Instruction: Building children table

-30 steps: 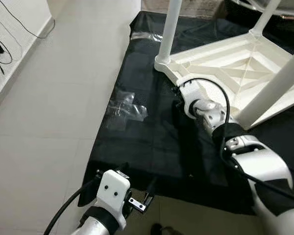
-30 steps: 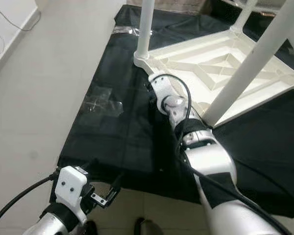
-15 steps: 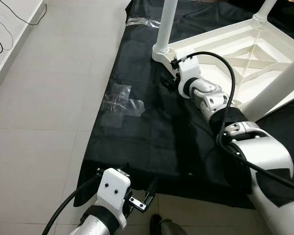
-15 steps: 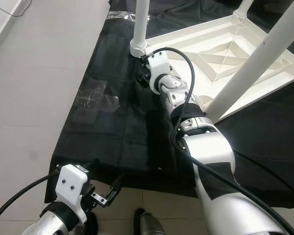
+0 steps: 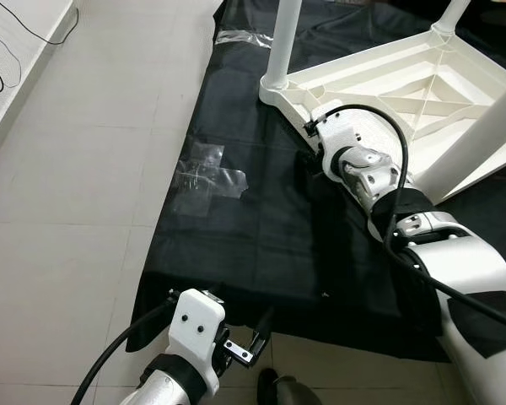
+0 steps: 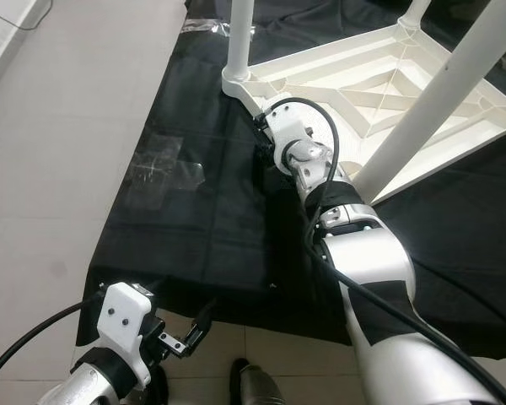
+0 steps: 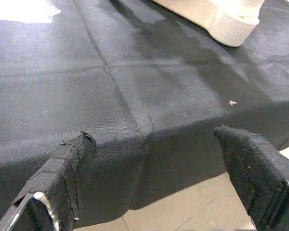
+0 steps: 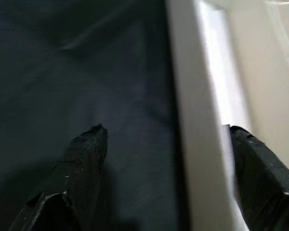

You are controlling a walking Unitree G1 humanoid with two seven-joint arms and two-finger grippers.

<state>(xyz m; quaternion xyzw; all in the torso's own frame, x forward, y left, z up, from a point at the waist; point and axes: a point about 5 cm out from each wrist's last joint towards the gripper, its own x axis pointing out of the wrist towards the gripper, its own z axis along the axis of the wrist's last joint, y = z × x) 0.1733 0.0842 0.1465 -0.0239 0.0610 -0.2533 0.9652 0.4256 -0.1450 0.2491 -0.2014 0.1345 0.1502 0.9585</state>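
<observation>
My right tool (image 8: pixel 164 144) gapes wide astride the upturned table's (image 5: pixel 388 76) rim; my left tool (image 7: pixel 154 159), open, holds nothing.

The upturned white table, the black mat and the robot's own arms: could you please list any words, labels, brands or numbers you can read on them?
None: no legible text in these pictures.
White table: bare ribbed plastic, no lettering.
Black mat: a clear plastic piece lies on it, unprinted.
Left gripper, open, and its white wrist housing: screw holes, no markings.
Right gripper, open astride the table's edge: no markings.
</observation>
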